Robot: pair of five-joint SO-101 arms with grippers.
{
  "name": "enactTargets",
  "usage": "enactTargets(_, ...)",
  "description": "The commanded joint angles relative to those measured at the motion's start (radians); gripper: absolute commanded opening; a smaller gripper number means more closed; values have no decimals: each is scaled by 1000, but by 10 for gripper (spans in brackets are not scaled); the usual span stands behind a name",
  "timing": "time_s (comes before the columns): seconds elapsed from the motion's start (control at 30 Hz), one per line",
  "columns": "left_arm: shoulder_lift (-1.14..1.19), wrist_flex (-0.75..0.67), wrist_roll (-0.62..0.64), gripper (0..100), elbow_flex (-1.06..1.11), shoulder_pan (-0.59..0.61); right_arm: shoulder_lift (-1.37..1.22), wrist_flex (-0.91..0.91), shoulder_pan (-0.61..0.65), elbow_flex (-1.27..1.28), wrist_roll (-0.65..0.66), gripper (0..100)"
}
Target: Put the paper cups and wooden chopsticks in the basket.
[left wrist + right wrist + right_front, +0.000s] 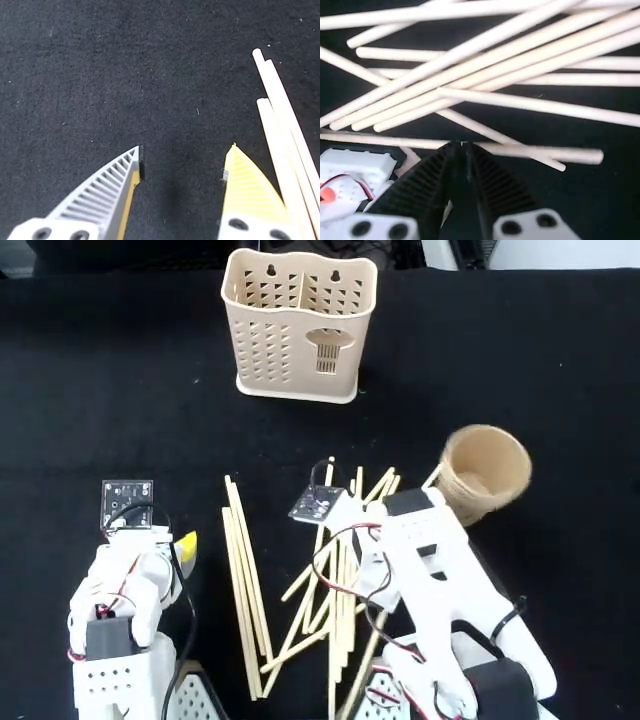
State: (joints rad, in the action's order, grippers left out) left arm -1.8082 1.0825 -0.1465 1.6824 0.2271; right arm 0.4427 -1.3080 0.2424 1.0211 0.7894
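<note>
Near the front of the black surface [120, 390], the wooden chopsticks [340, 585] lie in a loose criss-cross heap. Probably for that reason the right end effector [462, 146] sits low over them, jaws pressed together at one stick. Whether it touches the stick I cannot tell. The left end effector [185, 150] hangs spread over bare surface beside outlying sticks, likely standing by. One paper cup [485, 475] stands upright, and the basket [300, 350] stands upright well beyond. The right arm hides part of the heap.
</note>
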Motion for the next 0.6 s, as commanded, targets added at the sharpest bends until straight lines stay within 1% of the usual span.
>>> enactTargets(0.0, -8, 0, 2, 275, 16, -15, 15, 32, 12, 13, -11, 12)
enactTargets(0.17, -8, 0, 2, 275, 16, -15, 15, 71, 9, 44, -23, 12)
enactTargets(0.5, -8, 0, 2, 275, 16, -15, 44, -14, 3, -1, -38, 14)
enactTargets(0.57, -8, 0, 2, 275, 16, -15, 77, -23, -21, 16, -40, 39)
